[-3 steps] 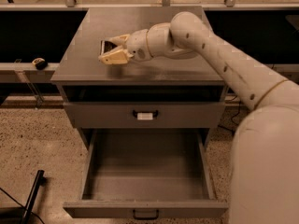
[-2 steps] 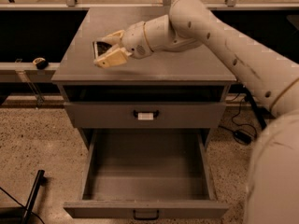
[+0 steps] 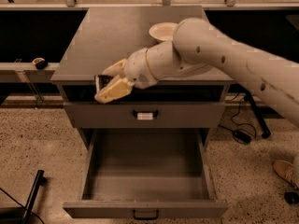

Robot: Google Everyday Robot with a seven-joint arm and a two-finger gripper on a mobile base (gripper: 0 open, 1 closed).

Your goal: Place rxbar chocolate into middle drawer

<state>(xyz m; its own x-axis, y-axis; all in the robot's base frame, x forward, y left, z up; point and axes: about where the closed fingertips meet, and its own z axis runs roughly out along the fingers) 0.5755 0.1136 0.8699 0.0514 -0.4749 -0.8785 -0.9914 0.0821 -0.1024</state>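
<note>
The rxbar chocolate (image 3: 100, 81) is clamped in the gripper (image 3: 111, 83) jaws off the worktop (image 3: 117, 36) edge for lowering into the middle drawer (image 3: 107, 207).

Light is dim and warm, falling from above. The desk (image 3: 117, 36) top takes a soft, even sheen with no hard glare. The pale arm (image 3: 224, 55) is the brightest surface, shading to brown on its underside. The recess under the desk top lies in deep shadow. The tool (image 3: 102, 85) hangs over the desk's front left edge, clamped on the chocolate bar (image 3: 99, 81). It glows yellowish against that dark, and the black bar nearly merges with it. The open drawer (image 3: 145, 171) is evenly grey inside, darker toward its back wall. The speckled floor (image 3: 37, 139) reads muted brown, and the space on either side of the desk top is near black.
</note>
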